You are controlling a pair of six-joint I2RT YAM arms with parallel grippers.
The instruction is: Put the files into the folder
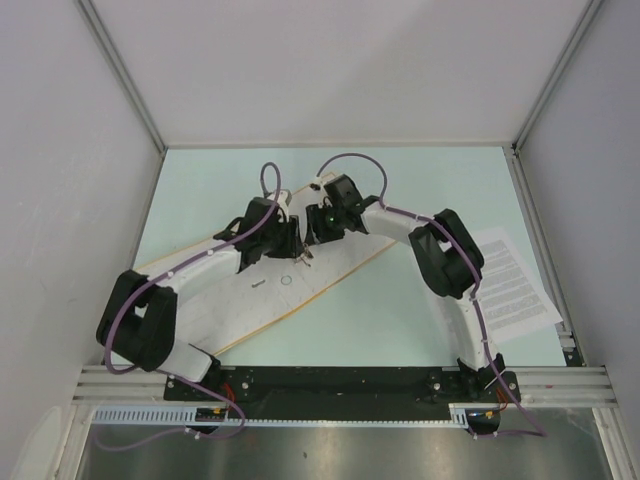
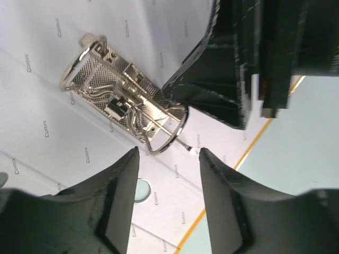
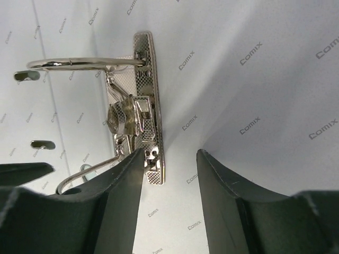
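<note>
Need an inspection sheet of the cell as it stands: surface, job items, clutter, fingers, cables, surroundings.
Surface: pale green table, flat.
Job's things: folder lies open, inside up, ring mechanism exposed; files lie on the table near the right arm, outside the folder.
Clutter: nothing seen.
Grippers: left gripper and right gripper both over the open folder by the mechanism, fingers apart, nothing held.
Cables: purple cables run along both arms, looping above the wrists.
Surroundings: plain walls on three sides.

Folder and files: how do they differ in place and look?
The folder lies open at the centre; the files lie apart, at the right side of the table. The folder is pale inside, with metal rings; the files bear black text. Both lie flat.
</note>
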